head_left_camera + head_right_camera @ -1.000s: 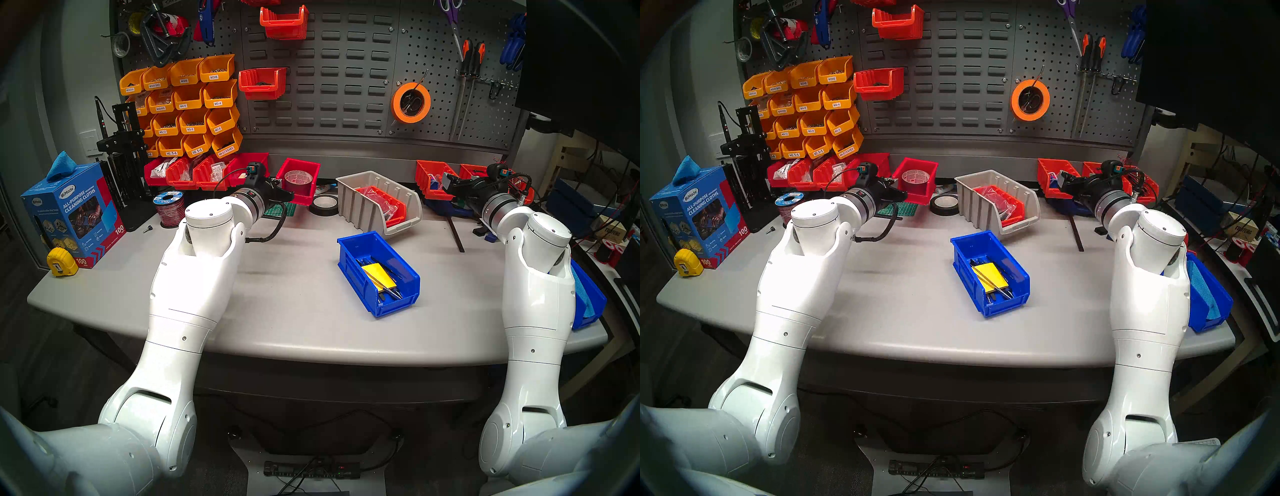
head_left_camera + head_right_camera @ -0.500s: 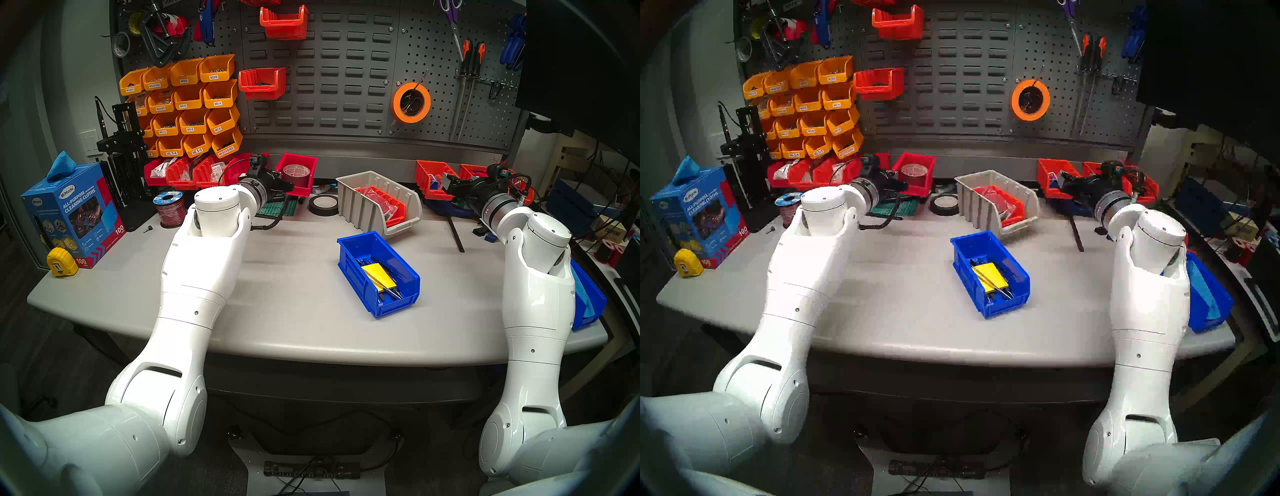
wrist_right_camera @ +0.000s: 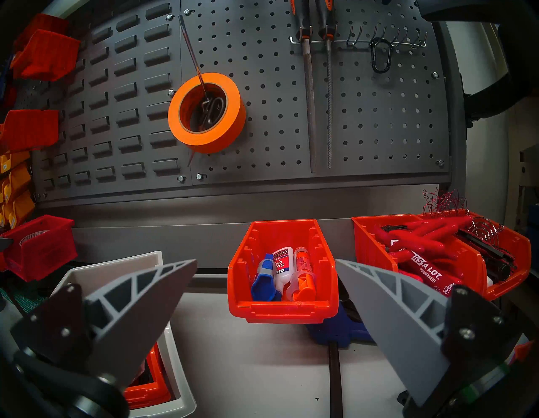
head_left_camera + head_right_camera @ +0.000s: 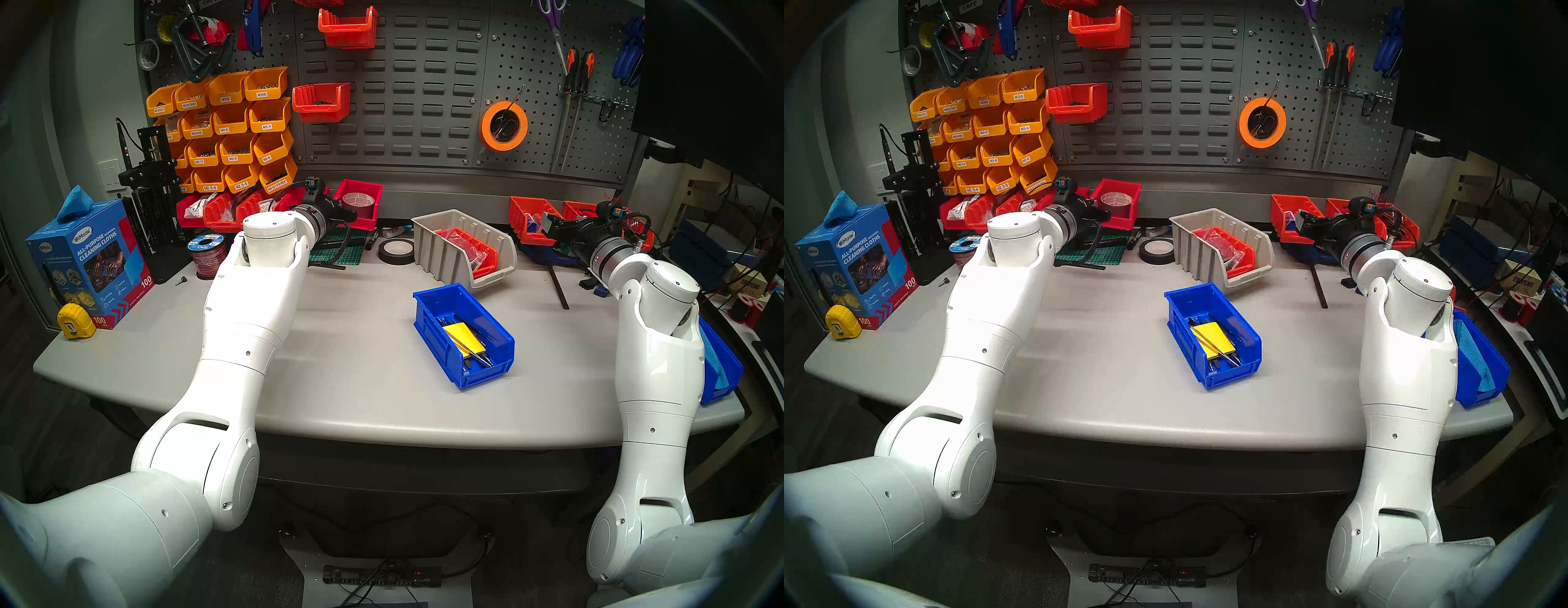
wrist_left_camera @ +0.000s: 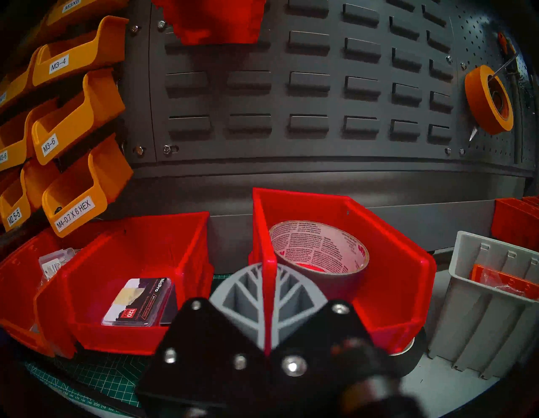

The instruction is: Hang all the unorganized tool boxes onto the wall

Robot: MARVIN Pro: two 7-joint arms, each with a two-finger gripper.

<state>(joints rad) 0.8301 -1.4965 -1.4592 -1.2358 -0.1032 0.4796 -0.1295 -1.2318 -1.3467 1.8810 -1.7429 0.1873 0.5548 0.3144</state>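
Item, far left of the bench: left gripper (image 5: 267, 309), fingers pinched tight on the near side wall of the red bin (image 5: 388, 262), which carries a roll of tape (image 5: 319, 257) and hangs clear of the green cutting mat (image 4: 335, 254), close before the wall (image 4: 403, 85). Step in hand, by my reading: carrying this bin to the louvred panel, whose slots above it stand free below two red bins already hung. Next move calls for lifting it higher, squaring its back rim to a slot row and lowering to hook. Item, centre: beige-grey ribbed bin (image 4: 462, 246) and, nearer, blue bin (image 4: 462, 335) with yellow pad, both on the table (image 4: 339, 361), unhung. Item, right: right gripper (image 3: 267, 294), fingers spread wide, empty, hovering level before an orange-red bin of glue bottles (image 3: 281, 274).
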